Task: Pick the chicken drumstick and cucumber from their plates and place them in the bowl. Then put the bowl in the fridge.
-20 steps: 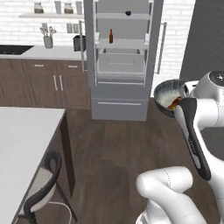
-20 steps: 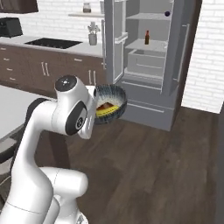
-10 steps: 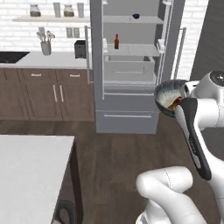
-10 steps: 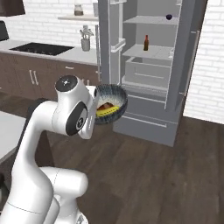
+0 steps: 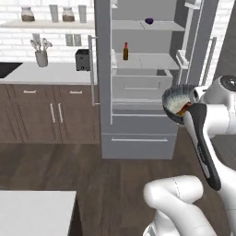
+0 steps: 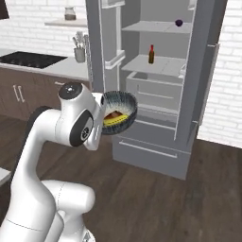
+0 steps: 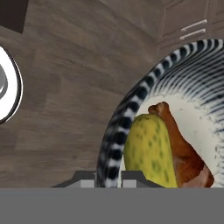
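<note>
I have the bowl up in the air at the end of the arm, roughly upright with its opening facing up, well above the dark wood floor. The tool is clamped on the bowl's striped rim: in the hand view one fingertip sits outside the rim and the other just inside it. The cucumber lies in the bowl right by the held rim, and the drumstick lies touching it along its far side, thin end pointing away from the tool. In the right base view I see both as a yellow strip under a reddish lump inside the bowl.

The fridge stands straight ahead with its upper doors swung wide, pale shelves showing. A small dark bottle stands on a middle shelf, and a small dark round thing sits on the shelf above. The bowl hangs in front of the fridge, apart from it, level with the drawer under the bottle shelf. To the left of the fridge runs a bench carrying a jar of utensils and a dark toaster.
</note>
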Motion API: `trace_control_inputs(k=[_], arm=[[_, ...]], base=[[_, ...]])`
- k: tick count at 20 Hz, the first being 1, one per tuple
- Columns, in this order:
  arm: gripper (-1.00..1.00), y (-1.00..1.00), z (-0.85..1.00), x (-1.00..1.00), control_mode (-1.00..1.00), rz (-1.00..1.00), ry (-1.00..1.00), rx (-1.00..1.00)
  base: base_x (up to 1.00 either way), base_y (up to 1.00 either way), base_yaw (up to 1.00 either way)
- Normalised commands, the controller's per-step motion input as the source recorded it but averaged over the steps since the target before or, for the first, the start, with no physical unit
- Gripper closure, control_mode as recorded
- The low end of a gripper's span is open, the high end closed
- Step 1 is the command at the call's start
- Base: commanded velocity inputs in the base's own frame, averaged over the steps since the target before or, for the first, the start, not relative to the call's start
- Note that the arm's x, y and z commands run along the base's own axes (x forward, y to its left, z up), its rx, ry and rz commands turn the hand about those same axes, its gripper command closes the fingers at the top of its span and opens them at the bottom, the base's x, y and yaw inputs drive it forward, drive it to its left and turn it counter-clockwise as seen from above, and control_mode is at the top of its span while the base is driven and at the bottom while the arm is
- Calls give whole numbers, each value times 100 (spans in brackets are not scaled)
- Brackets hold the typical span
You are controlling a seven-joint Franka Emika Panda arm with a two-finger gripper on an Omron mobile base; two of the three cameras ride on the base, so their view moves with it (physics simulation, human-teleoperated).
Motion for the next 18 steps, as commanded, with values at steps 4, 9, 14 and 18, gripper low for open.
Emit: trace_control_inputs(k=[4,9,14,18], arm=[[100,0,0,0,100,0,0,0],[100,0,0,0,100,0,0,0],[100,0,0,0,100,0,0,0],[100,0,0,0,100,0,0,0]], base=[[100,-2,-5],[100,-2,-9],[100,19,-11],[94,27,-19]])
